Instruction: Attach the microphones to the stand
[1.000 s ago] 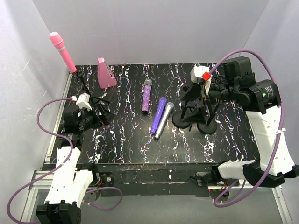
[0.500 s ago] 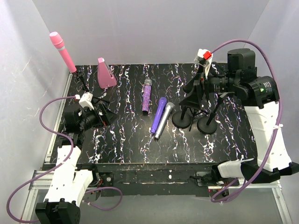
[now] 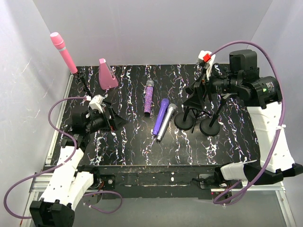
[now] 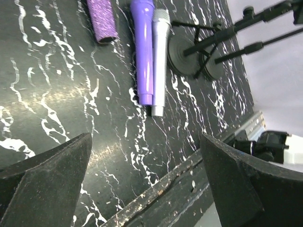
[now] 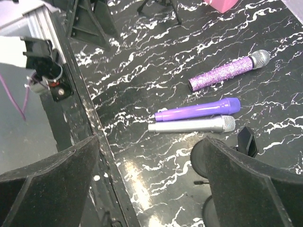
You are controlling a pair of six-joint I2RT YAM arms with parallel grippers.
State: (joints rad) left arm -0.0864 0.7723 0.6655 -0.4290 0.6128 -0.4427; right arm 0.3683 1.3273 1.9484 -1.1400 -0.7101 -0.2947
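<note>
Pink microphone (image 3: 64, 53) mounted; three others loose on the black marbled table (image 3: 128, 142).
It tilts up from a stand (image 3: 84, 84) at the left rear. The glittery purple microphone (image 3: 148, 98), plain purple microphone (image 3: 160, 116) and silver-grey microphone (image 3: 166, 122) lie mid-table, the last two touching, beside two black stand bases (image 3: 184, 122). The left gripper (image 4: 146, 142) and right gripper (image 5: 152, 142) hover with jaws spread wide, holding nothing.

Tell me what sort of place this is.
Probably a lab robot test cell: white walls box in a black marbled table, the left arm and right arm stand at its near edge, and a plain purple microphone lies out as a prop.
</note>
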